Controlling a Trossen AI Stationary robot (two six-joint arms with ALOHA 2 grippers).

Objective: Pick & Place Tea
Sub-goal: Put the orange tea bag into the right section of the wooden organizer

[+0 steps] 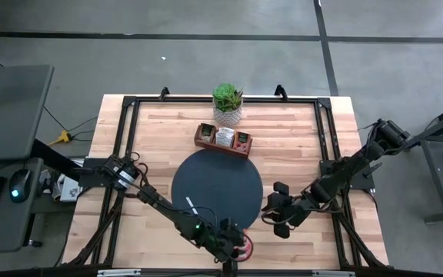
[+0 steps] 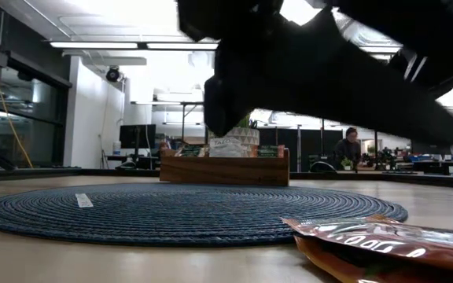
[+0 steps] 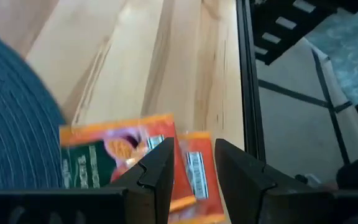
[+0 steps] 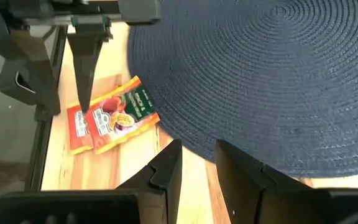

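Two orange-red tea sachets (image 1: pixel 245 247) lie flat and overlapping on the wood by the table's near edge, just right of the dark round mat (image 1: pixel 216 187). They also show in the left wrist view (image 3: pixel 129 162), the right wrist view (image 4: pixel 110 115) and the low view (image 2: pixel 384 244). My left gripper (image 3: pixel 194 174) hangs open over them, fingers pointing down (image 4: pixel 84 74), apparently not touching. My right gripper (image 1: pixel 279 209) is open and empty above the mat's right rim. More sachets stand in the brown wooden tray (image 1: pixel 223 138).
A potted plant (image 1: pixel 228 104) stands behind the tray at the table's far side. A thin white strip (image 1: pixel 192 206) lies on the mat. A black frame rail (image 3: pixel 246 93) runs along the table's near edge beside the sachets. Bare wood lies left and right of the mat.
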